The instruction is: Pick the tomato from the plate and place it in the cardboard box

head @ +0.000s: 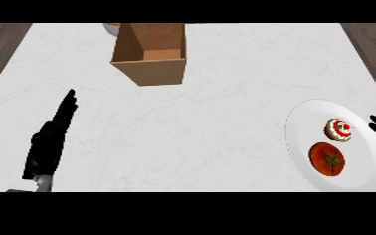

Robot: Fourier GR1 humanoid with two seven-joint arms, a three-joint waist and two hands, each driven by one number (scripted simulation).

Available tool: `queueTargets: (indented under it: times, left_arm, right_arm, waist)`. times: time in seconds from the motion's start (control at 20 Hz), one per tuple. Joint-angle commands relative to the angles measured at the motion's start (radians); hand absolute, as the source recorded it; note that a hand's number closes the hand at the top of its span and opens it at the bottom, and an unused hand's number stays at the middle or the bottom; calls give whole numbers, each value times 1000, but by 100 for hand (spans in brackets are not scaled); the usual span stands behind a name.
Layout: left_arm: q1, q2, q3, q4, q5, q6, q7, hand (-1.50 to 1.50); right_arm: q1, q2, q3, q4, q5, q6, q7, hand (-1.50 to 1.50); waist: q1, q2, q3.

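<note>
A red tomato (328, 159) with a green stem lies on the white plate (305, 124) at the right edge of the head view. Beside it on the plate sits a small cupcake (339, 130) with white and red topping. The open cardboard box (150, 52) stands at the back, left of centre. My left hand (50, 142) rests at the lower left, fingers straight and pointing away, holding nothing. Only a small black tip of my right hand (372, 122) shows at the right edge, just past the plate.
A white bowl's rim (112, 28) peeks out behind the box's left corner. The white marble counter (206, 114) spreads between the box and the plate. Dark wooden strips run along the far left and right edges.
</note>
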Motion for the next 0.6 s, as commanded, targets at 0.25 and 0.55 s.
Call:
queueTargets:
  times: [0.25,0.55]
  left_arm:
    - [-13,-28,26,-43,-39,-34,54,0]
    - [-55,-84,39,47,-76,-60,16,0]
  right_arm:
    - [6,143,73,-52,212,23,183,-150]
    - [-69,230,120,11,338,42,226,-150]
  waist:
    - [14,2,2]
    - [14,4,2]
